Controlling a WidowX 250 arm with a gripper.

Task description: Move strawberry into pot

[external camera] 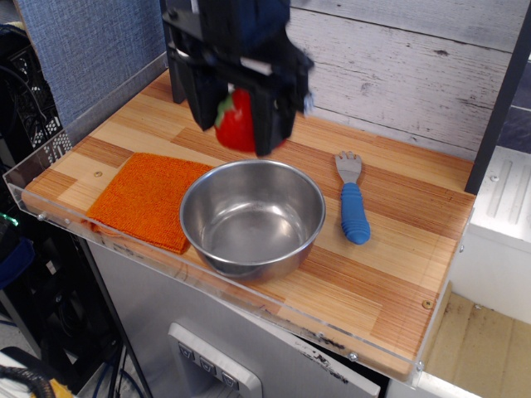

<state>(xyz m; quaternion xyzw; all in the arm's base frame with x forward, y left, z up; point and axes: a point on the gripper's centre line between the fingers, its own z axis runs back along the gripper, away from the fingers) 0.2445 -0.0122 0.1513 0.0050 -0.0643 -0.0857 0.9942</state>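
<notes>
My black gripper [236, 137] is shut on the red strawberry [237, 123], whose green leaf shows at its left side. It holds the strawberry in the air just above the far rim of the pot [252, 217], a round shiny steel bowl standing empty near the table's front edge. The gripper's body hides the wall and table behind it.
An orange square cloth [144, 198] lies left of the pot, touching it. A blue-handled fork [353, 201] lies to the pot's right. A clear plastic rim [50, 149] runs along the table's left and front edges. A wooden plank wall stands behind.
</notes>
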